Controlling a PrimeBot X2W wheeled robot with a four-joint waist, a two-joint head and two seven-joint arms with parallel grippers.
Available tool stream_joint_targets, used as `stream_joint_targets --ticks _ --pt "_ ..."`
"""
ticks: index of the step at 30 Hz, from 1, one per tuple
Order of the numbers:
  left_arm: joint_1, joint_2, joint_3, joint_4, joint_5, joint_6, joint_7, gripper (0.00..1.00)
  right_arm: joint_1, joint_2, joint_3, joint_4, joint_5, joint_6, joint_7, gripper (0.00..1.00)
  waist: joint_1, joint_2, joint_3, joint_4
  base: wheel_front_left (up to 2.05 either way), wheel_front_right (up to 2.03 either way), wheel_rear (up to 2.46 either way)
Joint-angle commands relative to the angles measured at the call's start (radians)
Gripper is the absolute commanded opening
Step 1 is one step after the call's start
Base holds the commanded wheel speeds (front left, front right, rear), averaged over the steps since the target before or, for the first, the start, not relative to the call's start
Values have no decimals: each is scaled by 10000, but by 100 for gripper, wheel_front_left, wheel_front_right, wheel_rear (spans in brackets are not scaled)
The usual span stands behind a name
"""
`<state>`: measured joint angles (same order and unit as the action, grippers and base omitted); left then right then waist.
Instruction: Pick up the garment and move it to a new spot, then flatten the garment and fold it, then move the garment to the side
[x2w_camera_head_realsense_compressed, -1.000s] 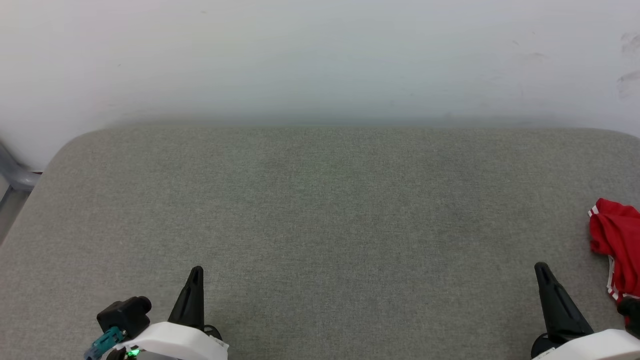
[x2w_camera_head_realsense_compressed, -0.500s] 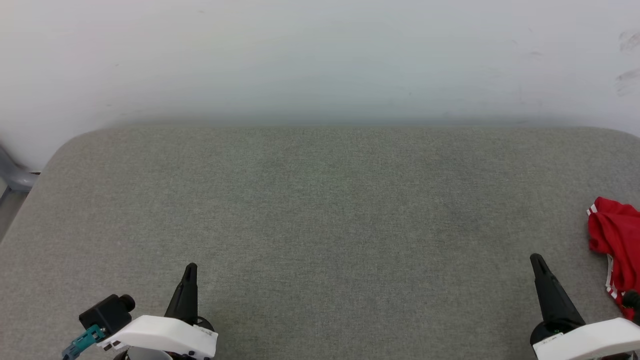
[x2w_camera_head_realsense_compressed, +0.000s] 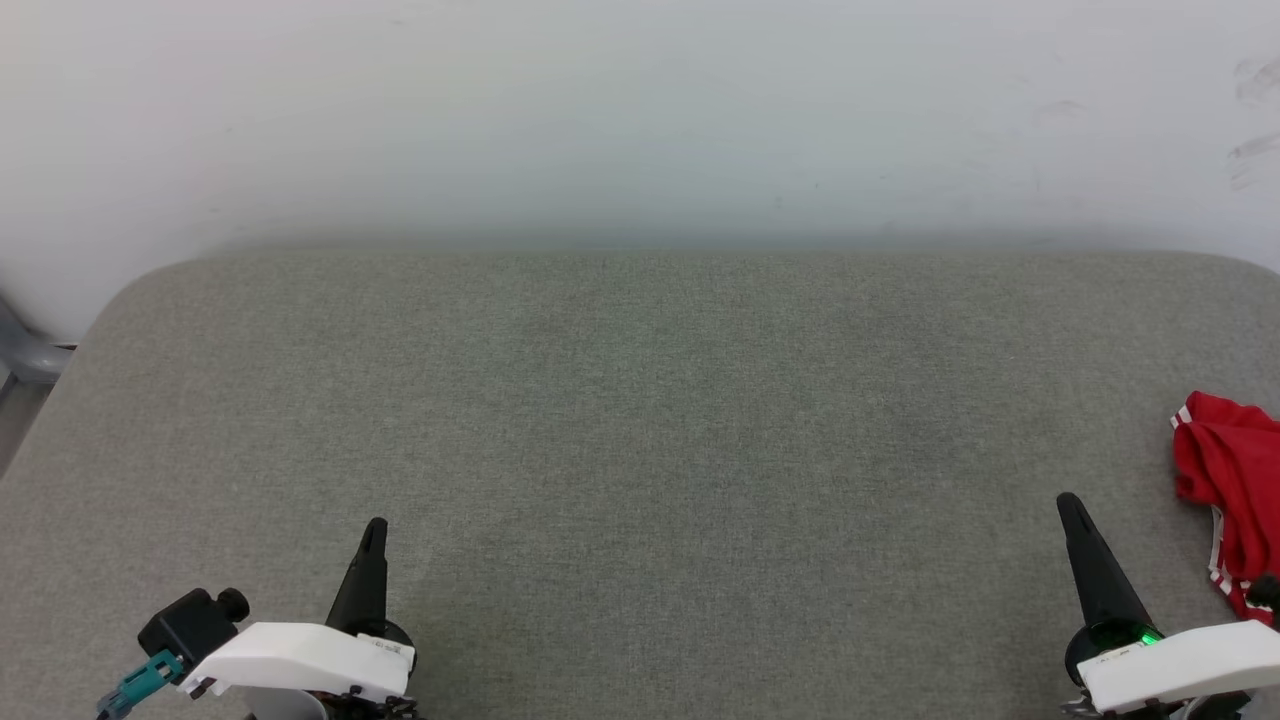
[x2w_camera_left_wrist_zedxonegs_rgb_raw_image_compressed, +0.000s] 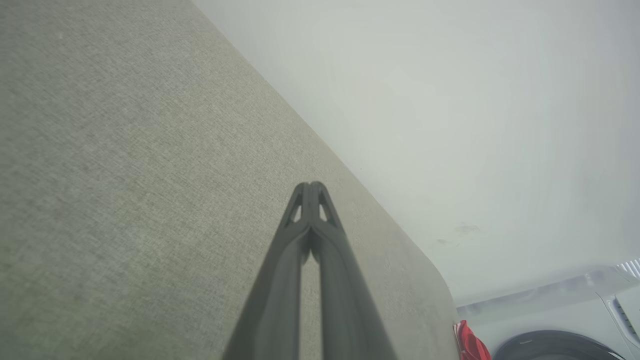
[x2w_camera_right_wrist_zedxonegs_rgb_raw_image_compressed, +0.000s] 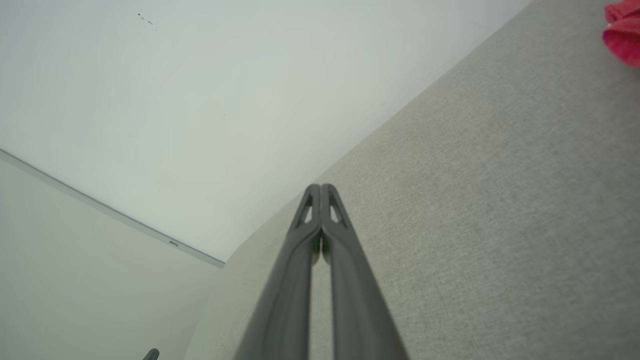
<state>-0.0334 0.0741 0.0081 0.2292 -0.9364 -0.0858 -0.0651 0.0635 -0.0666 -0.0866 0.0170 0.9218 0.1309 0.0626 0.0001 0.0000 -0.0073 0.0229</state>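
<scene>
- Garment (x2w_camera_head_realsense_compressed: 1228, 490): crumpled, at right edge of grey table (x2w_camera_head_realsense_compressed: 640, 420).
- Left gripper (x2w_camera_head_realsense_compressed: 372, 530): fingers together, empty.
- Right gripper (x2w_camera_head_realsense_compressed: 1068, 505): fingers together, empty, near garment.

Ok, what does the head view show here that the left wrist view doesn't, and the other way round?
Head view, not left wrist: the right gripper, shut, and the white striped trim on the garment, crumpled at the right edge of the grey fabric surface. Left wrist, not head: a dark rounded object beyond the surface's end. Both: the left gripper, shut and empty, the surface, the pale wall and some red garment.
</scene>
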Motion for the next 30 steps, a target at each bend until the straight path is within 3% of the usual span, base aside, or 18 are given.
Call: stream_joint_targets --ticks 1,30 --pt "-306 -21 87 -76 -369 -66 83 0 -279 -87 11 30 413 1 21 0 0 0 3 -6 0 0 0" --pt "-538 -113 541 30 -3229 -249 865 0 -975 -88 30 1031 3440 0 131 0 -1 0 40 -88 0 0 0"
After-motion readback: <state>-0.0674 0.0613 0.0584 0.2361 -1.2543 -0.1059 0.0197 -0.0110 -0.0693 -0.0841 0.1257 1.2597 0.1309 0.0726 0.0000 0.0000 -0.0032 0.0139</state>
